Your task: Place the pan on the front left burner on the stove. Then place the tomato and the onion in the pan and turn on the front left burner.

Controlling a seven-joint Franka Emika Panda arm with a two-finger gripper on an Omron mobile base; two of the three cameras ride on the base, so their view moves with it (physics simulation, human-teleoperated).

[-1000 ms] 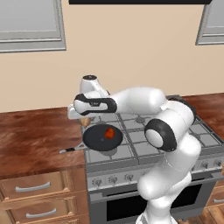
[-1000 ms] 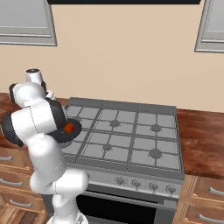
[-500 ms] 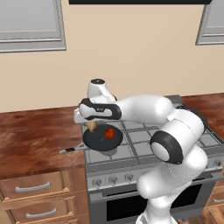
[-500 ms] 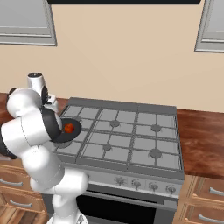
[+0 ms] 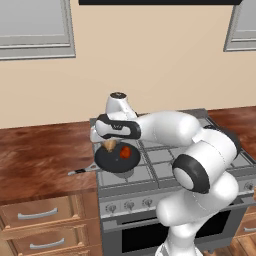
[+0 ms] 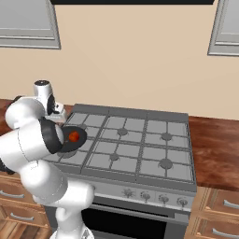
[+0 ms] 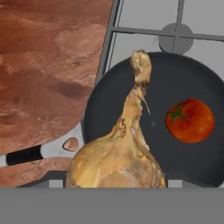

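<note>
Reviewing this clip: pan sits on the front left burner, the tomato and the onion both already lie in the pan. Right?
Not quite. Only the tomato lies in the pan. The hand view shows the onion close to the camera above the pan, and the left base view shows it at the gripper, not yet set down. The pan's place is right.

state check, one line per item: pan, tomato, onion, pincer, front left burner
pan: on the stove, over the front left burner, handle out over the counter
tomato: lying in the pan
onion: held above the pan, not yet set down
pincer: shut on the onion, over the pan
front left burner: under the pan, no flame visible
</note>
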